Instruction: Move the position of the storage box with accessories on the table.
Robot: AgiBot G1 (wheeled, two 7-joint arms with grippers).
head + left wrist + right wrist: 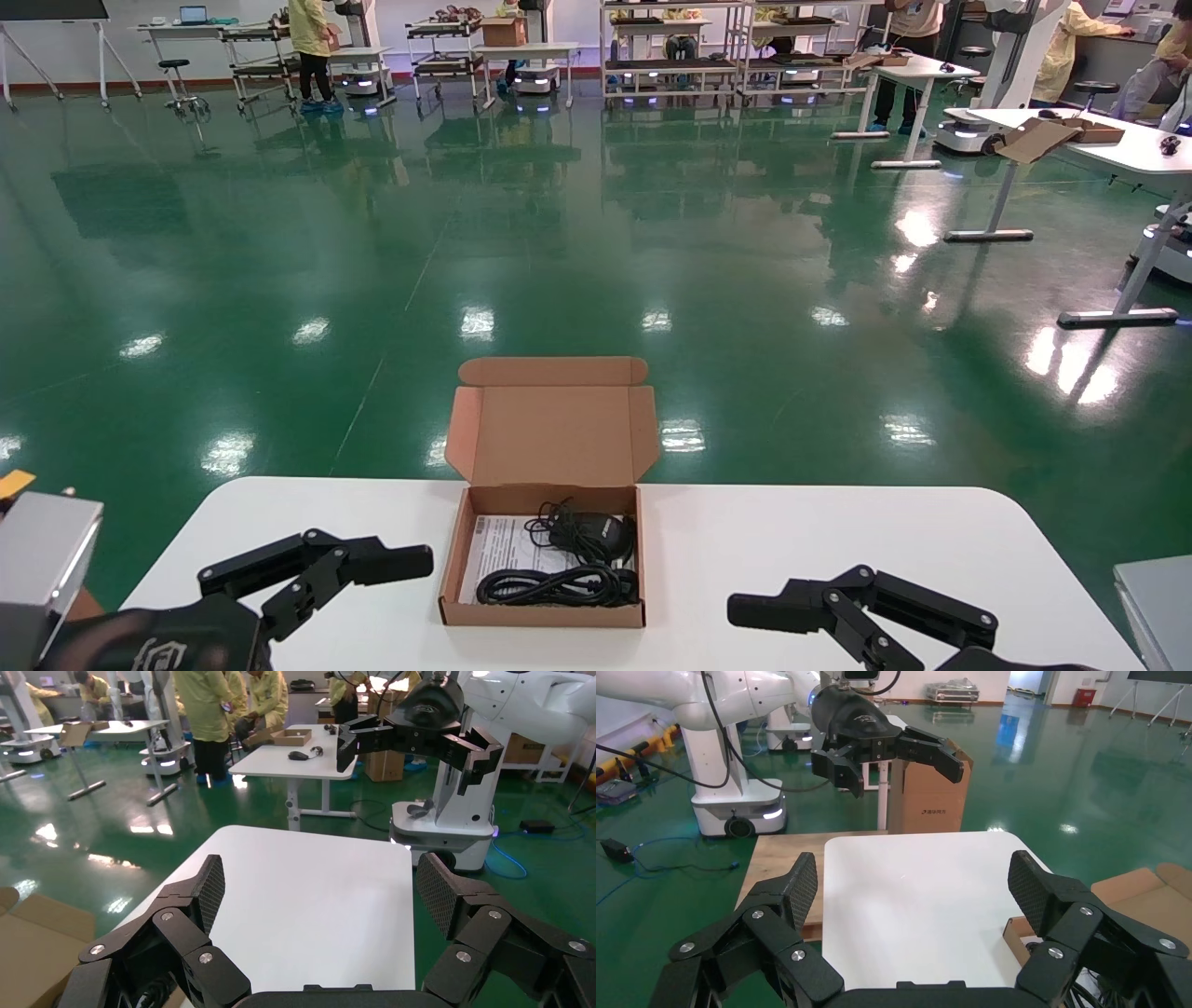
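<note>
The storage box [543, 559] sits open near the middle of the table's far edge, with its lid [551, 424] standing up at the far side and the side flaps spread out. Inside lie the accessories: a coiled black cable [557, 585] along the near wall, a small black power adapter [589, 534] with its own cord bunched beside it toward the far wall, and a white printed sheet [498, 550] under them on the left part of the floor of the box.

The left gripper [372, 566] hovers well above the table to the left of the box, its tips pointing at the box's left wall but apart from it. The left wrist view shows its two padded fingers [211, 892] spread wide with bare tabletop between them.

The right gripper [773, 610] is on the other side, pointing at the right wall of the box and well short of it. Its fingers [1028, 885] are likewise spread wide; a corner of the box [1018, 934] shows just beside one finger, though whether they touch is hard to tell from that angle.

Beyond the table stretches a shiny green floor [559, 233].
</note>
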